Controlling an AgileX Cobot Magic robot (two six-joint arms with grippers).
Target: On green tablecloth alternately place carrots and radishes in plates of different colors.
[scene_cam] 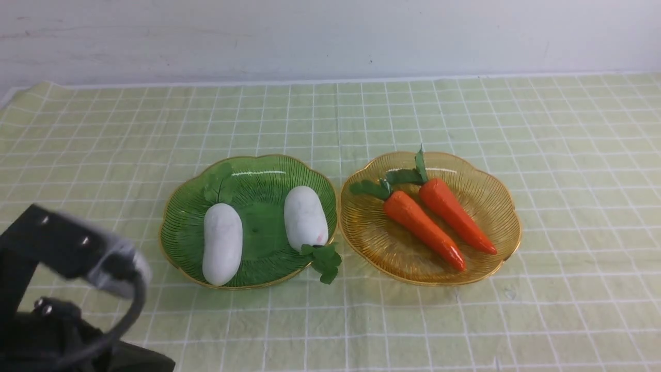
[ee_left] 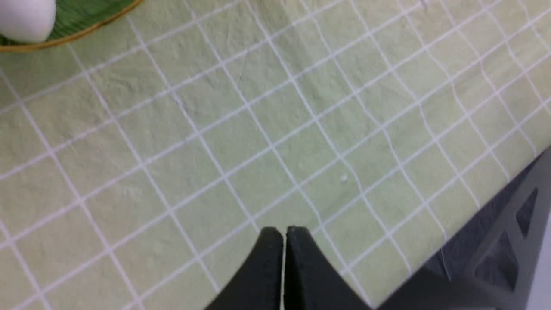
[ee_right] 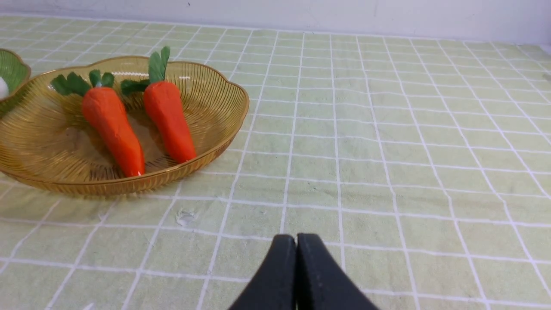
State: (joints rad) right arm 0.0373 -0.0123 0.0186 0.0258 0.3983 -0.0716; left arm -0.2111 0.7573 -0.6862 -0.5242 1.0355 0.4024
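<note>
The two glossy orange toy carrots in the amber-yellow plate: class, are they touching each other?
Apart. In the right wrist view, bare ribbed plate shows between the left carrot and the right carrot along their bodies.

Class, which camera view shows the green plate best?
The front view: the whole green plate shows, both radishes inside. The left wrist view catches only a rim corner; the right wrist view only an edge sliver.

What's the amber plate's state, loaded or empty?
Loaded. Two carrots lie side by side inside the amber plate, leafy tops toward the wall, tips toward the robot.
</note>
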